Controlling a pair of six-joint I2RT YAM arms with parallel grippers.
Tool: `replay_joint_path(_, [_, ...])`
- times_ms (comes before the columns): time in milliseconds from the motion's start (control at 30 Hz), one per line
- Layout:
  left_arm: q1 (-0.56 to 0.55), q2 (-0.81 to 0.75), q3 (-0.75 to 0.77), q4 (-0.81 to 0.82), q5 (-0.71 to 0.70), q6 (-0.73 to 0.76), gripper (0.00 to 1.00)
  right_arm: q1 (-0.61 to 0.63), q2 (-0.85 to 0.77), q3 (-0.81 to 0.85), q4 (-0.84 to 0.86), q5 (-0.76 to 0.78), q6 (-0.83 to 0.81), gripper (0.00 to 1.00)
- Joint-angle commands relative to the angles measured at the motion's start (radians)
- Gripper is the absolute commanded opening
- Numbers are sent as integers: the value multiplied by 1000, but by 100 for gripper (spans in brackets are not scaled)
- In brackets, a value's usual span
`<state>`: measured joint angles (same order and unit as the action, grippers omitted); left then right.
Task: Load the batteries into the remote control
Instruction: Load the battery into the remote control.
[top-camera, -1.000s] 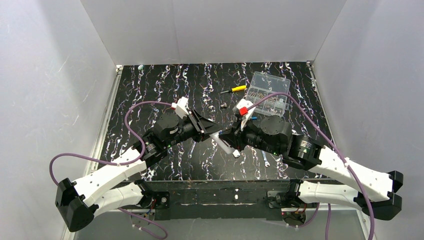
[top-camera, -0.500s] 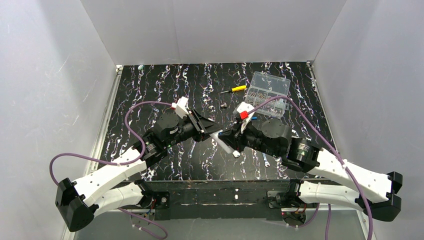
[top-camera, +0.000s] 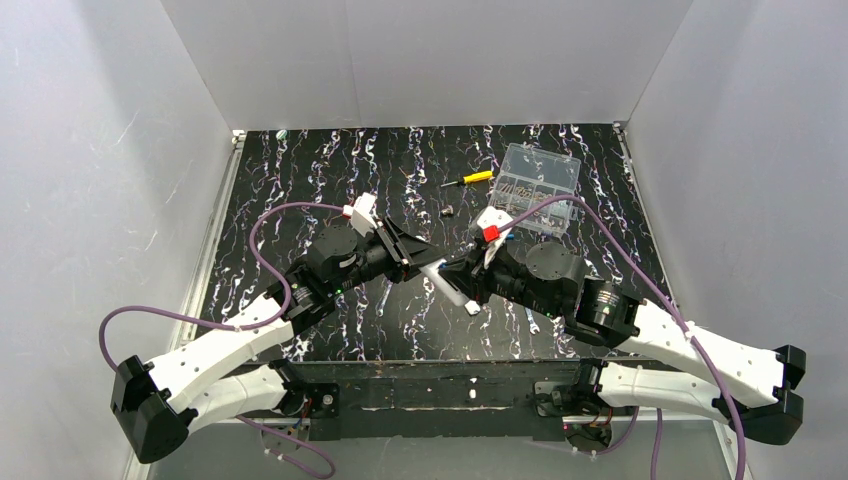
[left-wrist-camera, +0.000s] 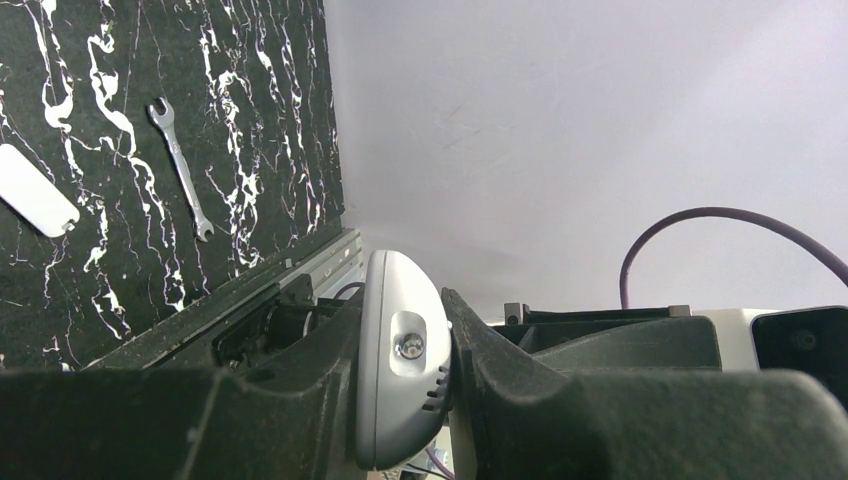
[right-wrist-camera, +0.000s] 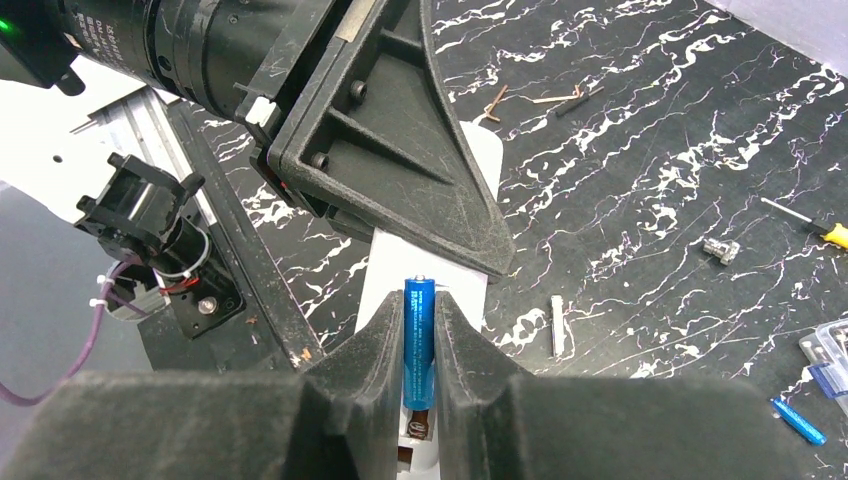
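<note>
battery (right-wrist-camera: 420, 340), slim and blue-wrapped, sits pinched between the two fingers of the right pincer (right-wrist-camera: 418, 300), which is clenched on it. its nubbed end points away from the wrist toward the left arm. it lies lengthwise over the white remote control (right-wrist-camera: 386, 272), in line with it, above an opening in the remote where a metal contact shows. whether it touches the remote cannot be told.

the left pincer (left-wrist-camera: 398, 330) is clenched on the remote control, which is raised off the table (top-camera: 300, 180). its fingers press both long sides of the remote near one rounded end. seen from above, the two pincers meet near the middle of the table, toward its near edge, with the remote slanting between them.

a second blue battery (right-wrist-camera: 797, 421) lies on the table just beside a clear compartment box (top-camera: 541, 189). a yellow-handled screwdriver (top-camera: 470, 178) lies left of that box. a flat silver wrench (left-wrist-camera: 181, 167) and a flat white oblong piece (left-wrist-camera: 36, 190) rest apart on the table.
</note>
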<state>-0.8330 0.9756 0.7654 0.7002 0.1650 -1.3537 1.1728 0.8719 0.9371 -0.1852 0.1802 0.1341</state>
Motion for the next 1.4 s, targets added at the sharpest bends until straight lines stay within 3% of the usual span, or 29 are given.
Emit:
replay_joint_path(0, [2,-15,20,75,13,-5,0,4,-14,-10,50,29,-9,16])
replay_joint_path(567, [2,-19,12,83,10,-4,0,4,-41,-31,34,48,3,29])
replay_joint_path(1367, [1,-23,7,83,8,1,0,4,-48,9,29,24,14,38])
